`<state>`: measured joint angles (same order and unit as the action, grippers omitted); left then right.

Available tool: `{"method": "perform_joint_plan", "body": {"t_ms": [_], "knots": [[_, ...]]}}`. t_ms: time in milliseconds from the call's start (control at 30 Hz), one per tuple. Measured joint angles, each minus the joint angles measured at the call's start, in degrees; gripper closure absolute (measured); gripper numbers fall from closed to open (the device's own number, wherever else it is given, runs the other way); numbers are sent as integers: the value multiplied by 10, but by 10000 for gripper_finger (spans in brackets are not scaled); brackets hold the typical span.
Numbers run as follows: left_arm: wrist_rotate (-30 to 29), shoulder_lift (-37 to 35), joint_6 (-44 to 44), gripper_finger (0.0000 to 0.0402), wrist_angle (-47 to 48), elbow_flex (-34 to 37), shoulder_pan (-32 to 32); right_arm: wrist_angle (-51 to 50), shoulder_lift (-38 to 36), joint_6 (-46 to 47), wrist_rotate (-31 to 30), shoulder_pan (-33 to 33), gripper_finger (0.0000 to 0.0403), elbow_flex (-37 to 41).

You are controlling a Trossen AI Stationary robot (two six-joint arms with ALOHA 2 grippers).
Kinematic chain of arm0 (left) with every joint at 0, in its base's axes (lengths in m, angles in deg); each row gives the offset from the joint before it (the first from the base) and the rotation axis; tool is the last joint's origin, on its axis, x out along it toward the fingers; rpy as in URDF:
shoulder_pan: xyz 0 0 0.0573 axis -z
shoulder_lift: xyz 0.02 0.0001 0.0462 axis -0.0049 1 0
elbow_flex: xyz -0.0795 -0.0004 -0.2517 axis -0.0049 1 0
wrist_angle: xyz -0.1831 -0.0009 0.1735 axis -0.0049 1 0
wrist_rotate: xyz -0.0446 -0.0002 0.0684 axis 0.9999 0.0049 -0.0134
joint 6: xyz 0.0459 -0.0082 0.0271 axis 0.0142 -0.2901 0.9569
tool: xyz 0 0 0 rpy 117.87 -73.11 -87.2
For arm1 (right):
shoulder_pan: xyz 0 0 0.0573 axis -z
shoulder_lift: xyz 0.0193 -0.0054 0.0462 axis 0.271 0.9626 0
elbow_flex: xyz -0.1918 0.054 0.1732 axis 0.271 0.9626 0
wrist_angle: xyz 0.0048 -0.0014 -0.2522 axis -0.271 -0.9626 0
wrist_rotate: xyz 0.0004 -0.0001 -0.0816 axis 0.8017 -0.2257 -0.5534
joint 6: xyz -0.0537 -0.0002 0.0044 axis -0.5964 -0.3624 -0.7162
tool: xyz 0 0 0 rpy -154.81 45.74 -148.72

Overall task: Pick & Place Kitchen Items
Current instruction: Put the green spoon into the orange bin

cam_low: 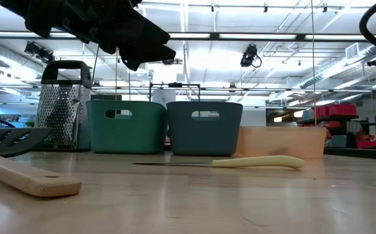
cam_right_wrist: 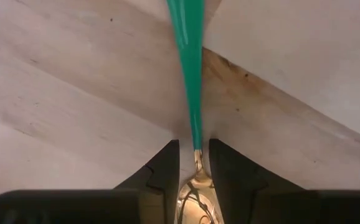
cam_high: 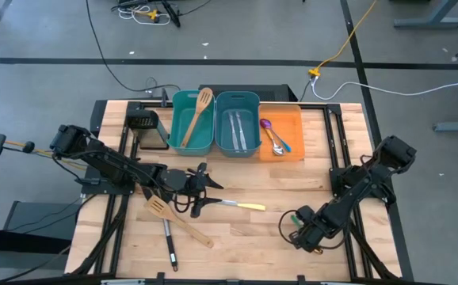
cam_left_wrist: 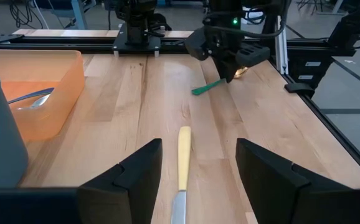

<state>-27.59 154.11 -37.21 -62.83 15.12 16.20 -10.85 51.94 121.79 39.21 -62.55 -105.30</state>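
Note:
A yellow-handled knife (cam_high: 241,206) lies flat on the table under my left gripper (cam_left_wrist: 198,180), which hangs open well above the knife's blade end. A wooden slotted spatula (cam_high: 177,220) and a black turner (cam_high: 168,241) lie near the front. At the front right, my right gripper (cam_right_wrist: 194,163) points down, part open around a green-handled spoon (cam_left_wrist: 208,87). At the back, a teal bin (cam_high: 193,121) holds a wooden spatula, a blue bin (cam_high: 238,123) holds knives and an orange bin (cam_high: 281,133) holds spoons. My right gripper has its two fingers on either side of the spoon's neck, not yet pinching it. The fingers come from above, pointing down. The green handle (cam_right_wrist: 189,62) sticks out past the fingertips and slants toward the table; whether its tip touches the wood, I cannot tell.
A black mesh grater box (cam_high: 143,125) stands left of the bins. Bare wood lies between the knife and the bins and in the table's middle. Black frame rails run along the table's left and right sides.

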Motion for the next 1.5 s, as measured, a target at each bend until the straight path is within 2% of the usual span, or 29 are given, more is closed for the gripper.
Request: {"method": "perform_joint_plan", "body": {"t_ms": [433, 533, 700, 1033, 1367, 1500], "knots": [[0, 0, 0, 191, 1, 0, 0, 0, 15, 23, -5, -1, 309, -2], [0, 0, 4, 191, 1, 0, 0, -6, 15, 39, -5, -1, 330, -1], [0, 0, 5, 191, 1, 0, 0, -18, 15, 42, -3, -1, 389, -1], [0, 0, 5, 191, 1, 0, 0, -33, 14, 29, -6, -2, 393, -7], [0, 0, 4, 191, 2, 0, 0, -82, -14, 20, -66, -2, 393, -23], [0, 0, 3, 191, 5, 0, 0, -86, -16, 20, -67, 0, 393, -24]]}}
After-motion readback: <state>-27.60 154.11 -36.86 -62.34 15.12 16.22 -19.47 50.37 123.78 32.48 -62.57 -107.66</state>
